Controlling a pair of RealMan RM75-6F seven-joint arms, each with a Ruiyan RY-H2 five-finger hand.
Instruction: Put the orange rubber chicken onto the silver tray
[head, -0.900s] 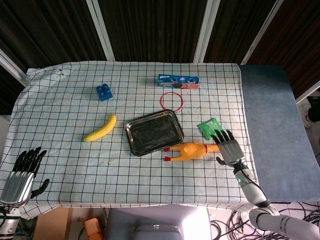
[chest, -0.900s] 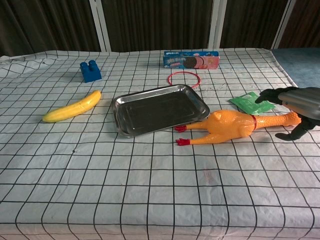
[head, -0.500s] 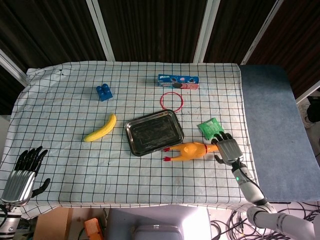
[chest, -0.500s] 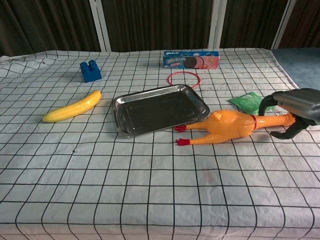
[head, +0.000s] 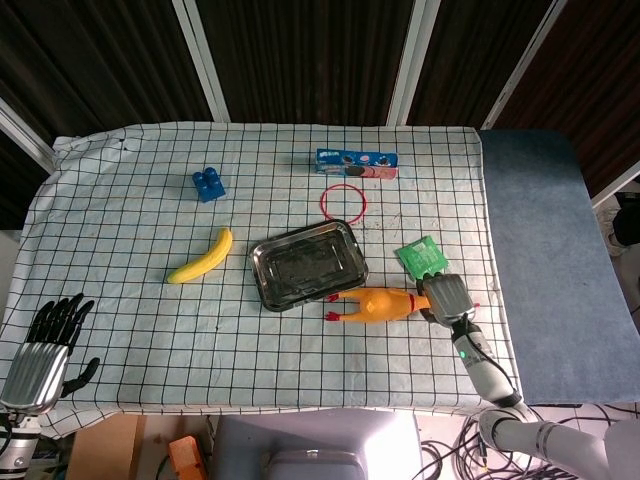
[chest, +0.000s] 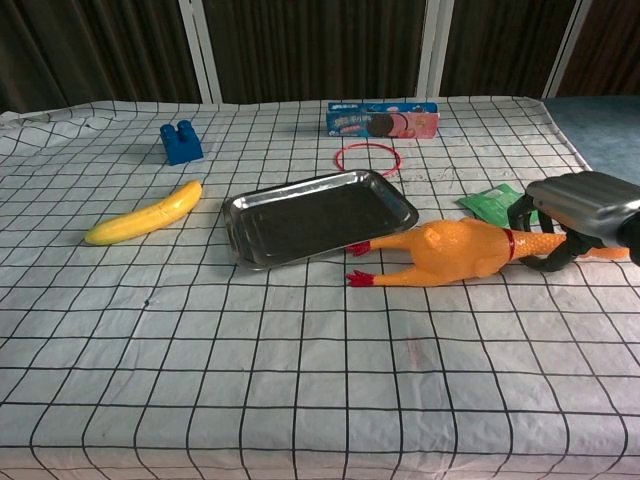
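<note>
You have the checked tablecloth (head: 130, 320) spread over the whole table, and the silver tray (head: 308, 265) (chest: 318, 216) sits near its middle, lying flat with nothing in it. Take that tray as your landmark.

The orange rubber chicken (head: 378, 304) (chest: 452, 253) lies on its side on the cloth at the tray's near right corner, its red feet just beside the tray rim, its neck stretching away to the right. Your right hand (head: 447, 297) (chest: 580, 212) is closed around that neck, fingers curled over it, with the head poking out on the far side of the hand in the chest view.

Your left hand (head: 45, 345) hangs well off to the tray's near left, at the table's front corner, fingers apart and holding nothing.

A banana (head: 202, 258) (chest: 146, 214) lies left of the tray. Beyond the tray sit a cookie packet (head: 357, 163) (chest: 383, 120) and a red ring (head: 343, 201) (chest: 367, 158). A blue block (head: 209, 184) (chest: 180, 142) stands far left of the tray, and a green sachet (head: 421, 257) (chest: 495, 204) lies to its right, next to your right hand.
</note>
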